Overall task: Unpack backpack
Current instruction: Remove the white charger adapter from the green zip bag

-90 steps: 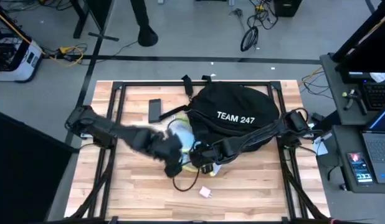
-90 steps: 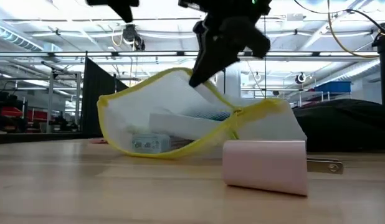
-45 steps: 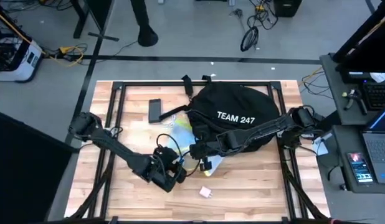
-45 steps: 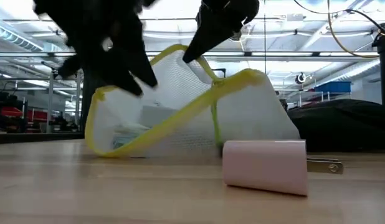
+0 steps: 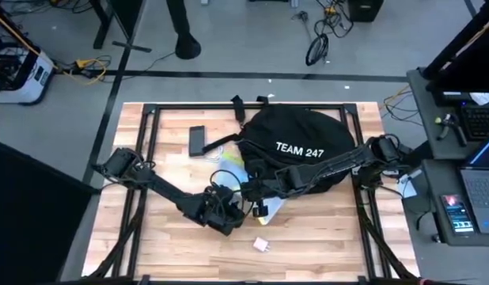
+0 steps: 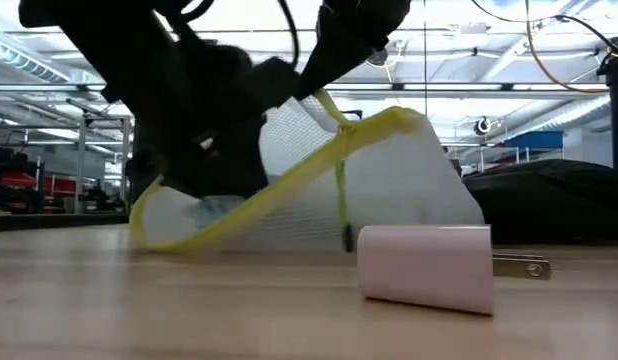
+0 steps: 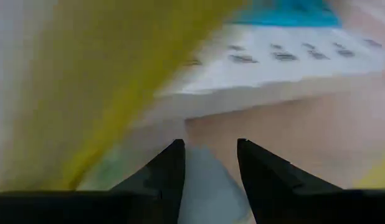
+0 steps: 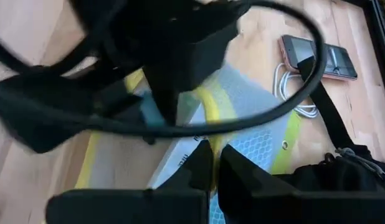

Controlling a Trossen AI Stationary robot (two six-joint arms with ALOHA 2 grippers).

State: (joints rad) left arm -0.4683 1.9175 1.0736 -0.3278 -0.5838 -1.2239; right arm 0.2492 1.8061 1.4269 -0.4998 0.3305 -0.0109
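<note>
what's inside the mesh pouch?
Through the mesh pouch: a white box with a teal edge. The left gripper pokes in, blocking the rest. Right gripper pinches the pouch.

Two dark jointed arms trailing looped black cables, each ending in a gripper with two tapered matte-black fingers (image 7: 167, 180).

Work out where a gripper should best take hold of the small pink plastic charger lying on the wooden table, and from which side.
Probably grip the small pink plastic charger across its blocky body, coming straight down from above. It lies flat with its metal prongs pointing sideways, so the body's sides look free. The white mesh pouch with yellow edging sits apart from it.
</note>
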